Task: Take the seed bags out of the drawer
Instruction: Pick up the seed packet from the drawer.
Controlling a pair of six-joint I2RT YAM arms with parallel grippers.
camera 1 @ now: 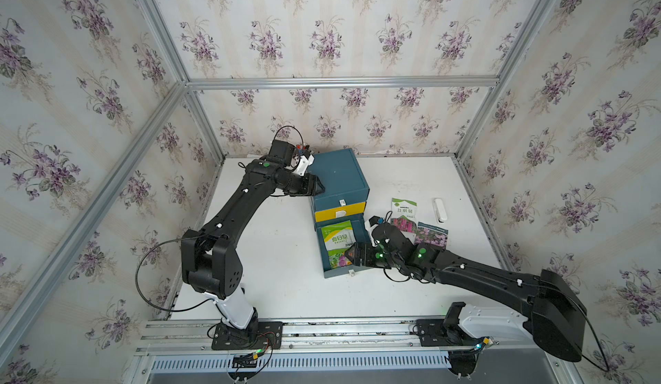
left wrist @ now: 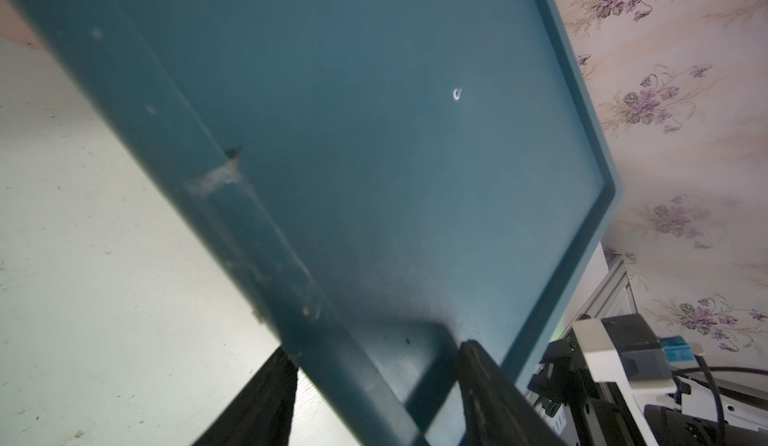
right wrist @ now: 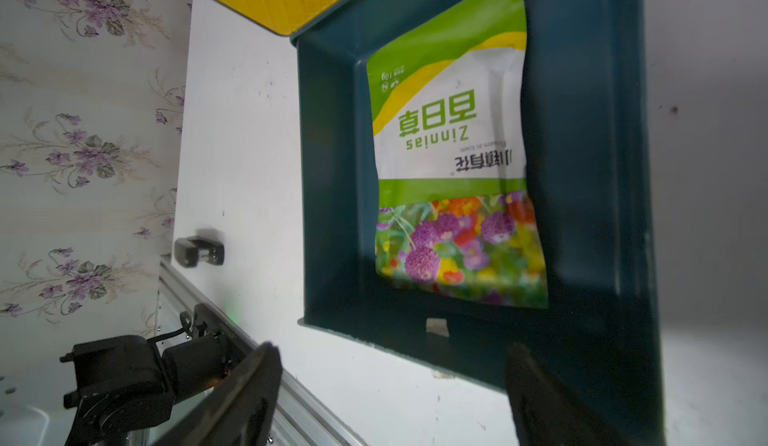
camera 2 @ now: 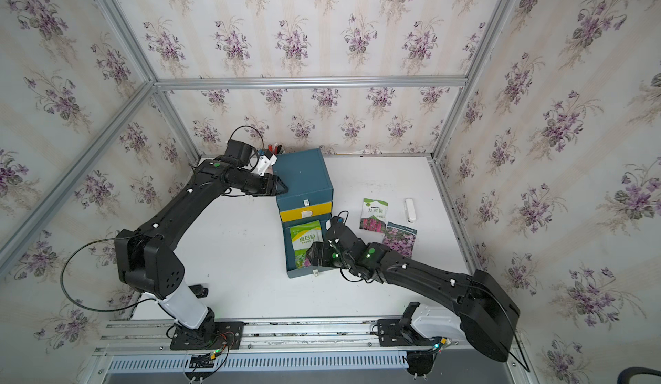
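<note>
Table [camera 1: 272, 242], seed bag [camera 1: 338, 242] lengthwise in drawer [camera 1: 334, 273], right tool [right wrist: 390, 354] spread, left tool [camera 1: 319, 186] gripping cabinet [camera 1: 339, 171]

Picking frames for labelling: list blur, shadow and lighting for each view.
Both top views: sharp, table evenly lit. Left wrist view: blue cabinet close, soft, dim. Right wrist view: seed bag lettering legible, drawer front shadowed, right tool dark and blurred.

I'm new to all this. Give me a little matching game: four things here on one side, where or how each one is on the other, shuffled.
1 green-topped seed bag
2 white-topped seed bag
3 left gripper
4 right gripper

A clamped on the blue cabinet's top edge
B open, at the pulled-out drawer
C flat on the white table
D lying inside the drawer

Pairs: 1-D, 2-C, 3-A, 4-B
</note>
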